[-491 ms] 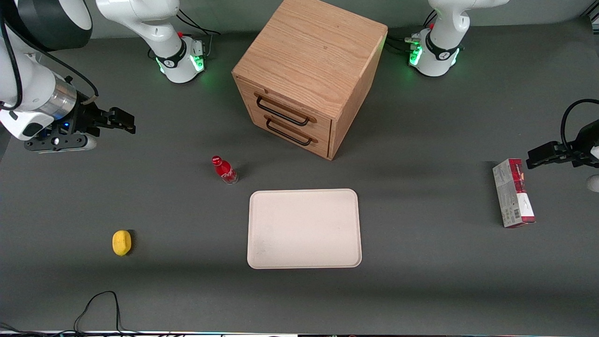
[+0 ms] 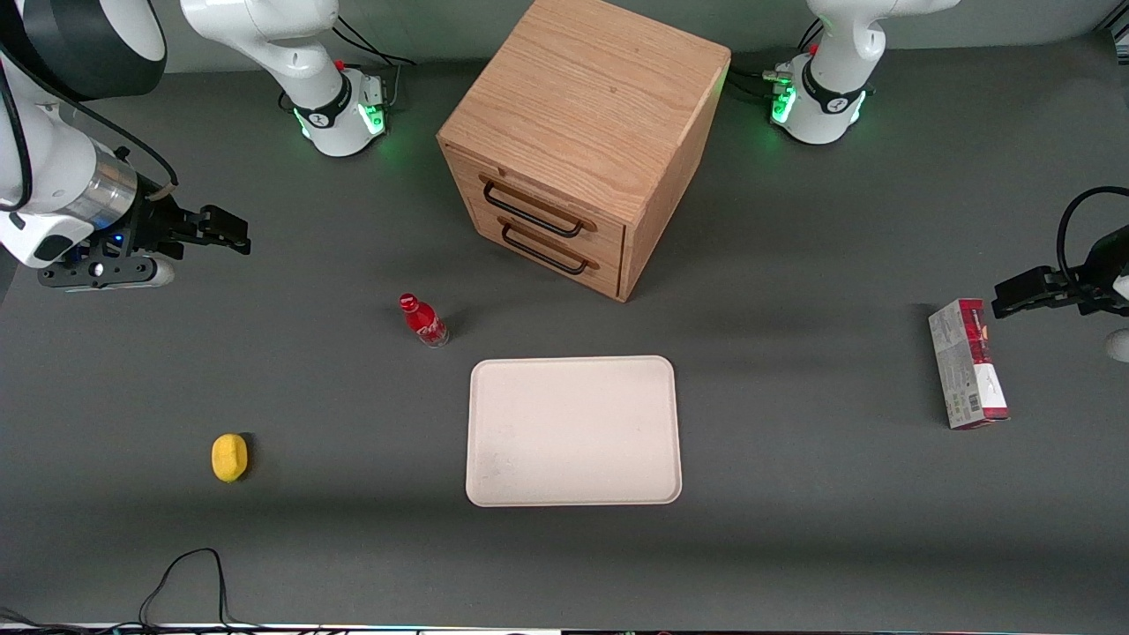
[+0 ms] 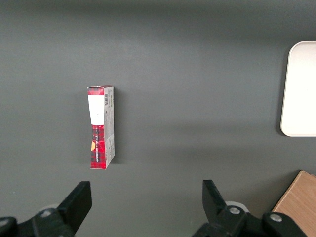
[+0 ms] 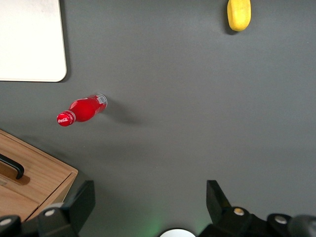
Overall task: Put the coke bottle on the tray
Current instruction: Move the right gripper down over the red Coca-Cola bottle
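**Gripper drifts a bit, bottle untouched, approach not begun**

Landmark = tray [image 2: 573, 430]; everything placed vs. it, nearest the front cam first.

Change: only the working arm moved. The gripper [image 2: 231, 231] has slid a touch toward its own end of the table vs. half a sec ago. Nothing else shifted: bottle, tray, lemon, carton, drawer box all in the same spots. Meaning, as I judge it: no real progress yet; that small move isn't closing on the bottle, so the reach is all still ahead, then grasp, lift, carry.

Near to far:
- Lemon [image 2: 229, 457]: on the table, well apart from the tray, toward the working arm's end, level w/ the tray's nearer half.
- Tray: flat, cream-white, rounded corners, low rim, nothing on it.
- Carton [image 2: 968, 363]: well apart from the tray, toward the parked arm's end.
- Coke bottle [image 2: 422, 320]: just off the tray's corner, a little farther from the cam than the tray, near but not touching.
- Drawer box [image 2: 582, 145]: farther still from the cam than the tray.
- Gripper: well apart from tray and bottle, at the working arm's end. Fingers spread wide, holding nothing, per the wrist view.

Bottle look: small, red body, red cap, white lettering, clear base [image 4: 100, 100]. Seems upright, seen from above w/ the cap leaning away. Narrow body, so prob. tips easily; a grip round the body looks safer than at the cap.
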Motion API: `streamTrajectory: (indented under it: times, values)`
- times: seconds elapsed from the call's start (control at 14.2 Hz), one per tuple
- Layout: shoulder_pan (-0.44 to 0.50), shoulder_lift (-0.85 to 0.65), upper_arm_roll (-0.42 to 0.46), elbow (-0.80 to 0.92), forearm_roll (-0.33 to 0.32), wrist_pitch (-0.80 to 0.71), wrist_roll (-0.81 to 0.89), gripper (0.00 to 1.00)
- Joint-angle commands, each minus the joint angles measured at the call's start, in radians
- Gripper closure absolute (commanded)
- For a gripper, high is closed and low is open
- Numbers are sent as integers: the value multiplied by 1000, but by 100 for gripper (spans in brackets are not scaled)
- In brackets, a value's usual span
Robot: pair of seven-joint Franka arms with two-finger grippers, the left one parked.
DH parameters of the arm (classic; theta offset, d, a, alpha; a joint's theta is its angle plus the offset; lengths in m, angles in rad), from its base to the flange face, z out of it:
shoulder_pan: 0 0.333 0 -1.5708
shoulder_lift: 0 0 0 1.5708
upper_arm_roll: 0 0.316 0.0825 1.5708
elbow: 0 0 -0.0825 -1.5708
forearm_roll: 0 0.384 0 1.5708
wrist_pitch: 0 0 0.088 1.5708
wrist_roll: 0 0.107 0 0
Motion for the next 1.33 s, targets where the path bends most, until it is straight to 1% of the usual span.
streamTrajectory:
  times: [0.0, 0.28, 0.35, 0.42, 0.49, 0.56, 0.63, 0.77, 1.05, 1.26]
  values:
    - [11, 40, -10, 61, 26, -44, -10, 0]
    - [16, 55, 0, 81, 29, -57, -9, 0]
    - [31, 67, 15, 102, 30, -57, 5, 0]
    - [57, 93, 18, 143, 30, -58, 55, 0]
    - [81, 133, 20, 188, 44, -75, 103, 0]
    - [117, 167, 21, 243, 73, -81, 156, 0]
    - [172, 208, 21, 292, 86, -81, 227, 0]
    - [247, 286, 20, 395, 84, -84, 380, 0]
    - [280, 294, 20, 392, 84, -86, 402, 0]
    - [292, 284, 20, 325, 78, -81, 384, 0]
